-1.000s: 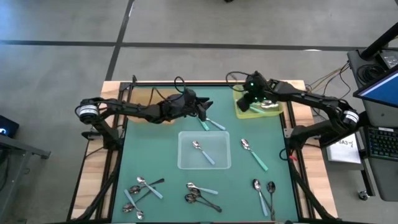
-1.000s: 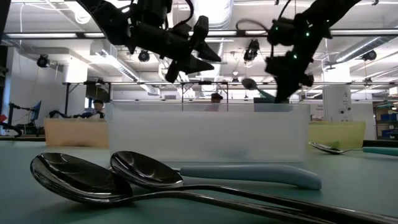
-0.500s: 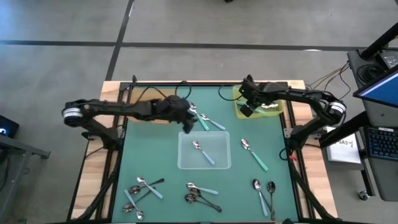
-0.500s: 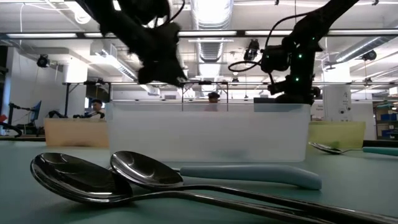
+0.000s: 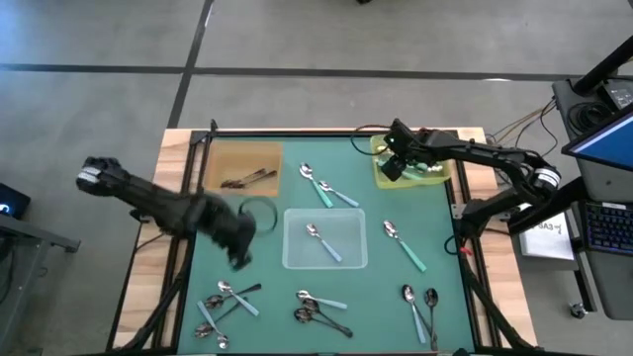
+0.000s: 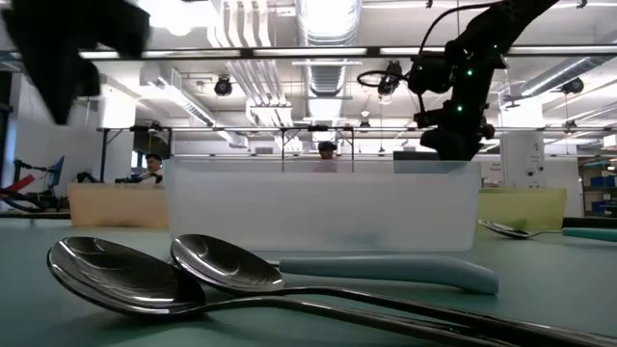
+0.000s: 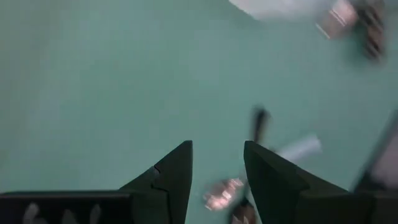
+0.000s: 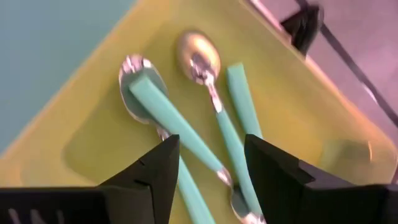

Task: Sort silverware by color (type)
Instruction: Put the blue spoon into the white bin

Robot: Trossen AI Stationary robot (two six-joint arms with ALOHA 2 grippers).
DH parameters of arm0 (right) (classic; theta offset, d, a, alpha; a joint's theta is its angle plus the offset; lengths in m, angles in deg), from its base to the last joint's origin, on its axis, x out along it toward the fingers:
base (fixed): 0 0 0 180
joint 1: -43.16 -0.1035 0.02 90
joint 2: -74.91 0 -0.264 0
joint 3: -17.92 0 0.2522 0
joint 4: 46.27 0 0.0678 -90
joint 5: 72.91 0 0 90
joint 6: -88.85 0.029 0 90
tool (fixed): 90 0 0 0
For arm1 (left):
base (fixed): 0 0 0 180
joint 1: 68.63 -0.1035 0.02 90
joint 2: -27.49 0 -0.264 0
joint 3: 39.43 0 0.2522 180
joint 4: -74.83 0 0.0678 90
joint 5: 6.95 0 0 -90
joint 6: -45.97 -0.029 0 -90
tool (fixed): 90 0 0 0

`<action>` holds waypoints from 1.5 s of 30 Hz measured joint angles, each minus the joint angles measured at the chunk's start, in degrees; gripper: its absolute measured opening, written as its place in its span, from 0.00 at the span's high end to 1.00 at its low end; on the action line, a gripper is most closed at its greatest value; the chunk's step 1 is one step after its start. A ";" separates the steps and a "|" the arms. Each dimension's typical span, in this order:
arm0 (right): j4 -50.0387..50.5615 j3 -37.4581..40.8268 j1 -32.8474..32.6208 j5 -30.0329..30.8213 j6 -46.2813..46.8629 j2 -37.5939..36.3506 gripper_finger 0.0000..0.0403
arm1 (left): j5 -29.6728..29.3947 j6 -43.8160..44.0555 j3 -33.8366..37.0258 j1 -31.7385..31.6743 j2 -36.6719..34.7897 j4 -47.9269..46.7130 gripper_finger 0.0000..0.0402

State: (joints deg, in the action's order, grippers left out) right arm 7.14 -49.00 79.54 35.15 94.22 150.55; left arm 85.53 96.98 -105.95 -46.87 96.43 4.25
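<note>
My right gripper (image 5: 394,166) (image 8: 208,152) hovers open over the yellow-green tray (image 5: 384,180) at the far right. Teal-handled spoons (image 8: 214,118) lie on the tray's floor below the fingers. My left gripper (image 5: 237,249) (image 7: 217,158) is open and empty over the mat, left of the clear tray (image 5: 297,259). That tray holds one pale-handled spoon (image 5: 323,240). Dark spoons (image 5: 247,179) lie in the brown tray (image 5: 220,158). Loose spoons lie flat on the mat: two (image 5: 326,189) at the far middle and one (image 5: 404,244) right of the clear tray.
More spoons lie along the near edge: a cluster at the left (image 5: 224,302), three in the middle (image 5: 316,309), a pair at the right (image 5: 421,307). Two of them (image 6: 174,280) fill the low view's foreground. The mat between the trays holds loose spoons.
My left gripper has swept fast from beside the brown tray toward the table's near left, past the clear tray. My right gripper has sunk a little over the yellow-green tray, and the teal-handled spoon it carried above the tray is gone from its fingers.
</note>
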 joint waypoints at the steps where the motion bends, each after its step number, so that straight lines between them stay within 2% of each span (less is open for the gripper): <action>1: -0.89 0.00 0.00 -0.01 -0.41 -0.02 0.58 | 0.00 0.04 -0.01 3.52 0.40 1.42 0.68; 4: -2.57 0.00 0.00 -0.04 -0.92 -0.05 0.59 | -0.49 1.41 -0.01 12.01 2.40 6.25 0.68; 8: -2.46 0.00 -0.02 -0.09 -0.89 -0.11 0.60 | -1.78 4.89 -0.01 17.41 6.87 13.66 0.68; 13: -2.47 0.00 -0.24 -0.25 -0.76 -0.12 0.60 | -1.34 4.82 0.01 18.01 13.23 19.78 0.68; 17: -2.47 0.00 -0.26 -0.50 0.85 -0.12 0.60 | 4.76 1.83 0.01 18.31 18.13 23.61 0.68; 20: -2.46 0.00 -0.26 -0.50 1.73 -0.12 0.60 | 7.03 -0.86 0.01 19.06 21.19 26.23 0.68; 26: -2.48 0.02 -0.26 -0.51 4.08 -0.12 0.60 | 6.91 -8.93 0.01 19.82 25.87 27.63 0.68; 32: -2.46 0.04 -0.50 -0.55 4.69 -0.12 0.61 | 2.31 -15.06 -0.03 20.58 28.79 27.34 0.68; 36: -2.48 0.04 -0.52 -0.58 4.69 -0.12 0.61 | 0.74 -15.98 -0.14 20.67 29.54 27.31 0.68; 40: -2.51 0.04 -0.52 -0.57 4.78 -0.12 0.61 | -0.01 -15.16 -0.12 20.69 29.93 27.19 0.75; 45: -2.53 0.04 -0.52 -0.55 5.11 -0.12 0.61 | -0.53 -12.55 -0.07 20.65 29.95 26.95 0.93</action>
State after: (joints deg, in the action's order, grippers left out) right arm 4.61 -48.96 79.02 34.60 99.34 150.44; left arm 85.00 84.43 -106.03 -26.22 126.38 31.20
